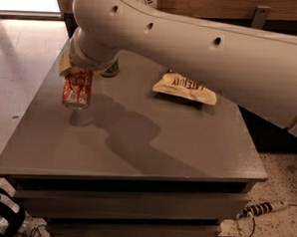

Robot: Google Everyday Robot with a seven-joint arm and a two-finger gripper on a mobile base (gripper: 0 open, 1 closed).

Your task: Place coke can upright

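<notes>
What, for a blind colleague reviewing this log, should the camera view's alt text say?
The gripper holds the coke can tilted just above a grey table, toward the picture's left. Behind the arm stands a green can, partly hidden; a pale snack packet lies mid-table.

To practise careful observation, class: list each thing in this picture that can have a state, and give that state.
Small red aluminium coke can: tilted, held just above the grey table.
Gripper: shut on the coke can, over the table's left side.
Green soda can: standing, mostly hidden behind the arm.
Pale snack bag: lying flat on the table.
</notes>
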